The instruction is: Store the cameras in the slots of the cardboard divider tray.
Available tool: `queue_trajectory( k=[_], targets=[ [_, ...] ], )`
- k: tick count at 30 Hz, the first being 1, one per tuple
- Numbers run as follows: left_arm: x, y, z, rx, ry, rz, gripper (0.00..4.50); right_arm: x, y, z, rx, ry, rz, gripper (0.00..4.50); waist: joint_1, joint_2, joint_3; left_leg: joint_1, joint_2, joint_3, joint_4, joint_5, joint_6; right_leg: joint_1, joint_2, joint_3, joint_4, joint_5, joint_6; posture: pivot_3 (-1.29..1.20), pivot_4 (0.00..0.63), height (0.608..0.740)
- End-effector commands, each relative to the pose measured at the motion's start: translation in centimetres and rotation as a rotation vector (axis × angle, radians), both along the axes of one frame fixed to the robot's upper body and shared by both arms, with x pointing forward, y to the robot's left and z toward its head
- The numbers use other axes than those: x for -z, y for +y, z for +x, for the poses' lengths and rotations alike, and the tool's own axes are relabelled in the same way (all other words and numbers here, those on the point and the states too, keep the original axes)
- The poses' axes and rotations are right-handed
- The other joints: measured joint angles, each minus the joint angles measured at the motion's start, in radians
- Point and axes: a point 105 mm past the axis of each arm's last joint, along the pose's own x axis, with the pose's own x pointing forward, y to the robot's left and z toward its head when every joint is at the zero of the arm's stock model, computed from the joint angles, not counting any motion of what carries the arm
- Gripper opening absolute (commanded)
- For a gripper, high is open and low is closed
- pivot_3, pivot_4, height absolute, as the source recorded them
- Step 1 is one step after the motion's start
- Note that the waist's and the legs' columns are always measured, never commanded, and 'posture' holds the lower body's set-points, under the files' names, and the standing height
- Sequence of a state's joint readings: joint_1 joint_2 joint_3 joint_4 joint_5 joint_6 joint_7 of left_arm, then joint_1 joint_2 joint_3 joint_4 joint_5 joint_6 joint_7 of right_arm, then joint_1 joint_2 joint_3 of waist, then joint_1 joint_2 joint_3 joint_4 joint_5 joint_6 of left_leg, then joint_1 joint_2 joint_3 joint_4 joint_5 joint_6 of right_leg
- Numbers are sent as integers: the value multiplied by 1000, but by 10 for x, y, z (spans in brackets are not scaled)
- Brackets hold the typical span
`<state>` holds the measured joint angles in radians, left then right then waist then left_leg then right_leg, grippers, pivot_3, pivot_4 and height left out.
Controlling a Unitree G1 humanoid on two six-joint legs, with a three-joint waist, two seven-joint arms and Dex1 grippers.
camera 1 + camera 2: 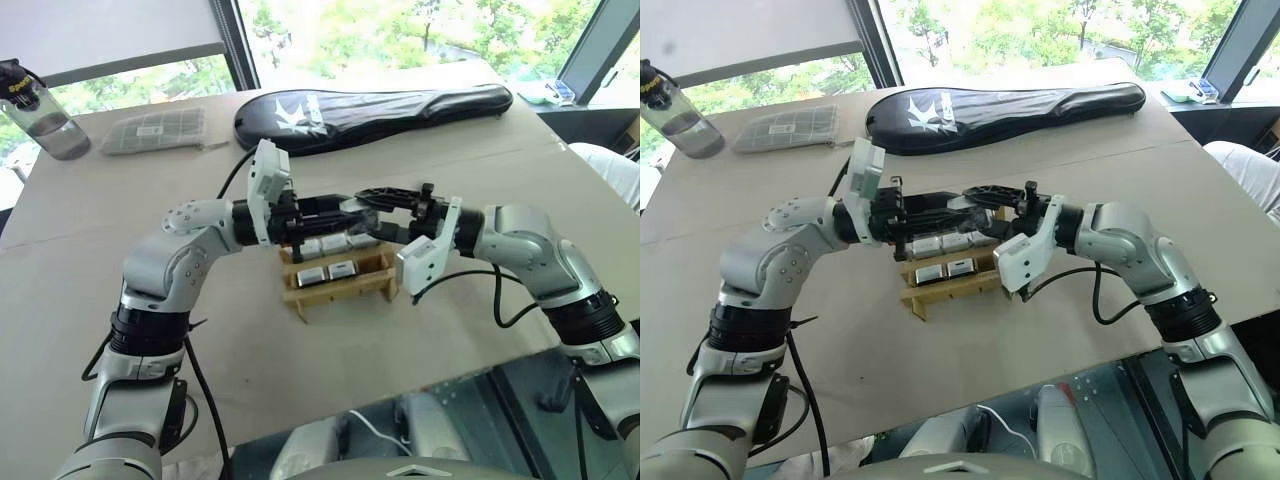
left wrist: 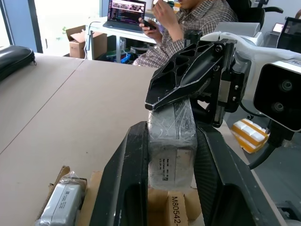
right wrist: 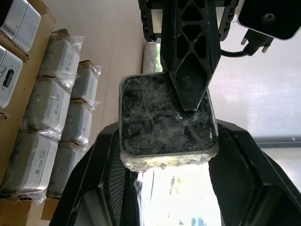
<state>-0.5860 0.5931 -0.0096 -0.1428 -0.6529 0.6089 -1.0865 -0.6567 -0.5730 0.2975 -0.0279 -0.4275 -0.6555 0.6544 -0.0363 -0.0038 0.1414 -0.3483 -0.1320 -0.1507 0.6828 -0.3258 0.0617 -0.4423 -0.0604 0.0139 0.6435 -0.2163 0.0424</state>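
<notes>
Held camera: one plastic-wrapped silver-grey camera (image 2: 171, 141) with a black face sits in the air just above the tray, caught between both grippers at once.
Left gripper (image 1: 350, 212): reaching in from nine o'clock, its two black fingers (image 2: 127, 183) are closed against the sides of the wrapped camera.
Right gripper (image 1: 372, 215): coming from three o'clock, its fingers (image 3: 101, 174) clamp the same camera on either side of the black face.
Cardboard divider tray (image 1: 340, 290): at the table's centre, directly under the meeting grippers, slat ends sticking out.
Stored cameras: several cameras (image 1: 327, 271) already stand in the tray's slots, two in the near row, more in the row behind, partly hidden by the arms.
Table (image 1: 300, 380): tan surface bearing everything.
Racket case (image 1: 370, 112): long and black, at twelve o'clock from the tray, well apart.
Flat grey gridded case (image 1: 155, 130): at eleven o'clock, near the far edge.
Water bottle (image 1: 45, 115): at ten o'clock, by the far left corner.
Person (image 2: 188, 23): in a checked shirt, seated beyond the table by a laptop.
</notes>
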Motion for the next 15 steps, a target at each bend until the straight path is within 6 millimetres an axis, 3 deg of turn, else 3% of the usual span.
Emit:
queue_trajectory(
  k=[1, 2, 4, 8, 13, 15],
  targets=[
    [-7, -4, -3, 20, -33, -12, 736, -10, 1, -6, -19, -45, 16, 1938, 0, 0, 0, 0, 0, 0, 0, 0, 0, 0, 0, 0, 0, 0, 0, 0, 150, 740],
    [-7, -4, -3, 19, -33, -12, 736, -9, 1, -6, -19, -45, 12, 1938, 0, 0, 0, 0, 0, 0, 0, 0, 0, 0, 0, 0, 0, 0, 0, 0, 150, 740],
    [-7, -4, -2, 19, -35, -13, 736, -8, 0, -8, -20, -27, 17, 2965, 0, 0, 0, 0, 0, 0, 0, 0, 0, 0, 0, 0, 0, 0, 0, 0, 150, 740],
    [-5, -5, -2, 27, -43, -6, 736, 6, -13, -5, 76, 212, 48, 4448, 3, 0, 0, 0, 0, -1, 0, 0, 0, 0, 0, 1, 0, 0, 0, 0, 150, 740],
    [6, -9, 0, 45, -104, 44, 736, 34, -61, -17, 254, 693, 124, 4500, 28, -1, 0, -1, 0, -2, 1, 0, 0, 1, -1, 1, -1, 0, 0, 0, 150, 740],
    [13, -10, 0, 61, -121, 62, 736, 36, -76, -28, 302, 911, 226, 4500, 33, -1, 0, -1, 0, -2, 1, 0, 0, 1, -1, 1, -1, 0, 0, 0, 150, 740]
  ],
)
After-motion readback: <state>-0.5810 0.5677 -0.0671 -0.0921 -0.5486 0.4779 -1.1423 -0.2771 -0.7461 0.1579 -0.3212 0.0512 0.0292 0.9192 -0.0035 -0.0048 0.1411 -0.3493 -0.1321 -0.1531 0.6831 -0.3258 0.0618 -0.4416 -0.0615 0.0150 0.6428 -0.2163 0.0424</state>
